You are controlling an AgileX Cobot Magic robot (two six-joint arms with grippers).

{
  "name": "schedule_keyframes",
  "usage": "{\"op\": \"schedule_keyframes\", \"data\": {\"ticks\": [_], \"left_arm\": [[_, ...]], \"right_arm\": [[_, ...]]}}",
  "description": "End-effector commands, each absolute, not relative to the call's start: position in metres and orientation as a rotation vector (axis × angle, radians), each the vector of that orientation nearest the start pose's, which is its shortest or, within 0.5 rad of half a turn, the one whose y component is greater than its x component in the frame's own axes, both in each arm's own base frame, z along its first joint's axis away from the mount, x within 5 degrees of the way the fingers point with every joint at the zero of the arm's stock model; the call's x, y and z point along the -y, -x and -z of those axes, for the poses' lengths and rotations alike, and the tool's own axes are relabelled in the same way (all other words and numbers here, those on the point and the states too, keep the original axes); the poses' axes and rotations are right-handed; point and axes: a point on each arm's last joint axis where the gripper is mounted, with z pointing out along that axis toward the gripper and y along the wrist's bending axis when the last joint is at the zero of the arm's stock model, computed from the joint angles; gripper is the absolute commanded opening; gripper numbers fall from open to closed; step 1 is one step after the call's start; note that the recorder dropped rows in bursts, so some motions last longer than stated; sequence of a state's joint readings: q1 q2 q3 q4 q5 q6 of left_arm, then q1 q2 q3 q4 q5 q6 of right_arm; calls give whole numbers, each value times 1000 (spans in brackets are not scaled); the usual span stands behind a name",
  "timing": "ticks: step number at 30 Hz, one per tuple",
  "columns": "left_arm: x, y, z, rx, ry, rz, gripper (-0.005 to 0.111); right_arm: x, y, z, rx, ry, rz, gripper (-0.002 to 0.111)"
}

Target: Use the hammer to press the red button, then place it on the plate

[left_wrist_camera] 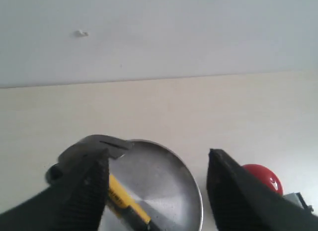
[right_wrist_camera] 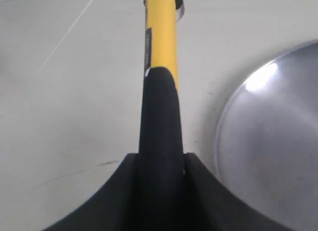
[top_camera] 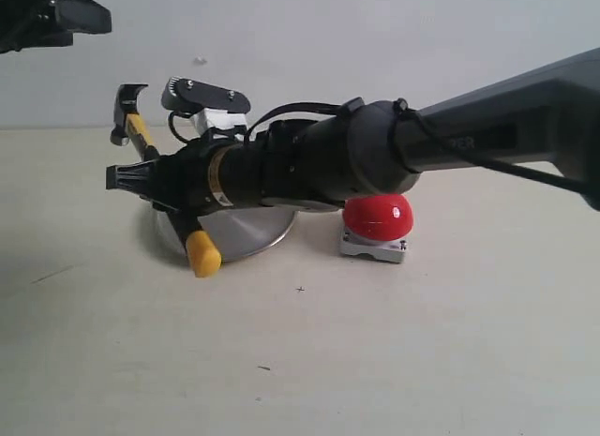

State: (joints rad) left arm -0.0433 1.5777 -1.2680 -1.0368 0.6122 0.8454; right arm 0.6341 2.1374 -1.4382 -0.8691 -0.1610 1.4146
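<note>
Black rubber over a yellow core, dark steel claw head: item one, the hammer (top_camera: 139,131).
- Location: clamped crosswise in the right gripper (top_camera: 141,178), whose jaws are closed on the black grip section. The head rises beyond the fingers on one side. The yellow butt hangs below on the other, at the near rim of the plate (top_camera: 248,232). Whether the butt touches anything cannot be told.
- Handling (judged): rigid and top-heavy, so it tends to pivot toward the head. The rubber sleeve gives good friction, while the bare yellow neck looks slicker. The best hold is on the rubber, as taken here, and a grip closer to the head would swing less.

Item two, the plate: thin polished steel, directly beneath and behind the right gripper. Likely to slide or ring if the hammer is dropped on it, so the hammer should be laid down flat.

Item three, the red button (top_camera: 377,216): glossy dome on a grey base, back along the right forearm, well clear of the hammer head.

Item four, the left gripper (left_wrist_camera: 154,161): jaws spread wide and empty, held high to the left of the plate.
</note>
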Motion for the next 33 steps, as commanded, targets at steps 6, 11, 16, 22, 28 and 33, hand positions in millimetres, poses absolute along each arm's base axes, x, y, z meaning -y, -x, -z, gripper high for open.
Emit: {"op": "schedule_keyframes", "data": {"ticks": [6, 11, 16, 22, 28, 33], "left_arm": [[49, -325, -333, -2049, -107, 609, 0], [35, -294, -323, -1952, 60, 488, 0], [43, -250, -321, -1884, -27, 407, 0], [46, -187, -305, -1829, -125, 322, 0], [32, -132, -289, -1735, -88, 309, 0], [24, -95, -274, -1629, -59, 324, 0]], "right_arm": [[-255, -373, -257, -2051, 228, -528, 0], [-221, -351, -292, -2031, 283, -260, 0], [-190, -318, -310, -2025, 315, -135, 0], [-153, -266, -324, -1998, 312, -139, 0], [-123, -223, -316, -2001, 300, -146, 0], [-105, -198, -306, -2009, 257, -171, 0]]}}
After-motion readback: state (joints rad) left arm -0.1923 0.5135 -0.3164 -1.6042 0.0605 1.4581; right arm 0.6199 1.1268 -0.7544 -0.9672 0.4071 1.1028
